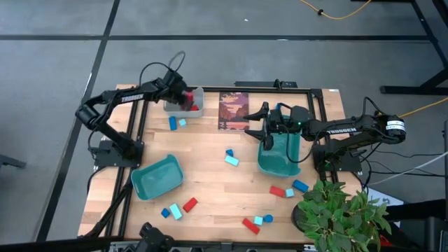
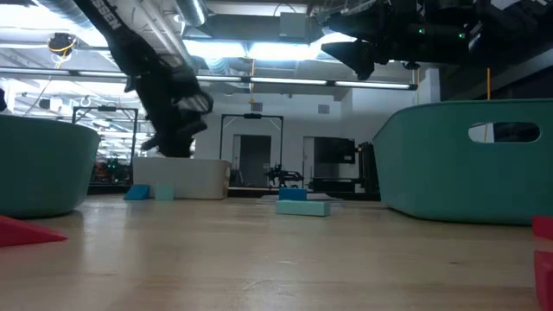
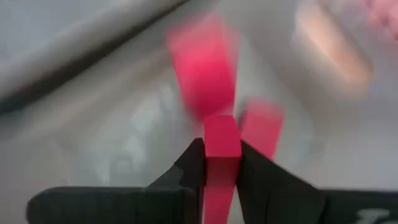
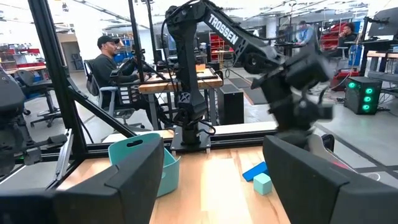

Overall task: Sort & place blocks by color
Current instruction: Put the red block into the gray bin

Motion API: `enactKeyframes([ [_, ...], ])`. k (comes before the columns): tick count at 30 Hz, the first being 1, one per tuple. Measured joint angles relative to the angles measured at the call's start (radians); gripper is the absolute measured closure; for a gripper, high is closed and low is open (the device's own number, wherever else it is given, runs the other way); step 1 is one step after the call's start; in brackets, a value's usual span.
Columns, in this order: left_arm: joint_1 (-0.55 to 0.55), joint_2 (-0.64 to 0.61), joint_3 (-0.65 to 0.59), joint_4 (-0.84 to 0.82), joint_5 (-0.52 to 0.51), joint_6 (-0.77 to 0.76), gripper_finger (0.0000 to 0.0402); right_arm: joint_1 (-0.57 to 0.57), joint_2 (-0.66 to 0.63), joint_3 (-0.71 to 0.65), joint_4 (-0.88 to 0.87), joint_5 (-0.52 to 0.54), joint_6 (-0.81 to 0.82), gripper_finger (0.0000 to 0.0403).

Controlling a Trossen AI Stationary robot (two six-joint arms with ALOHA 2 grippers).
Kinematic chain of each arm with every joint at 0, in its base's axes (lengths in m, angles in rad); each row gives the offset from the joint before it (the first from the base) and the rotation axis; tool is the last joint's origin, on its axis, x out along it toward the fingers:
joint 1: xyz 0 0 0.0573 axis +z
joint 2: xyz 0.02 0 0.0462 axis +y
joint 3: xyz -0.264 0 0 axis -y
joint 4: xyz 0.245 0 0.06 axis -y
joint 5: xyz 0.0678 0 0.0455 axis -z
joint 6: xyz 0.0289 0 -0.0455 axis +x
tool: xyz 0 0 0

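Observation:
My left gripper [image 1: 184,95] hangs over the grey bin [image 1: 190,106] at the table's far left and is shut on a red block [image 3: 221,144]. More red blocks [image 3: 202,65] lie in that bin below it. My right gripper [image 1: 268,131] is open, holds nothing, and hovers over the far rim of the right teal bin [image 1: 280,155]. Its fingers stand wide apart in the right wrist view [image 4: 211,180]. Red, dark blue and cyan blocks lie loose on the wood, among them a blue and cyan pair [image 1: 230,156] at the middle and another pair [image 1: 176,122] near the grey bin. My left gripper pinches the red block's end [image 3: 221,163] between its two fingers [image 3: 189,165]. It comes from above, slanting down into the grey bin. The block sticks out past the fingertips, clear of the red blocks below.
A second teal bin [image 1: 157,176] sits at the near left. A dark picture card [image 1: 233,110] lies at the far middle. A potted plant [image 1: 343,210] overhangs the near right corner. Loose blocks [image 1: 288,189] cluster near the near edge [image 1: 255,222] [image 1: 177,208] and beside the right bin. People sit beyond the table [image 4: 109,62].

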Motion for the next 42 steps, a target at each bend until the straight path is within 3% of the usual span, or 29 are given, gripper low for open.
enactKeyframes([
  [42,-0.028,0.0,0.005,0.034,-0.054,0.03,0.0313,0.0,0.0,0.0,0.0,0.0,0.001,0.0126],
])
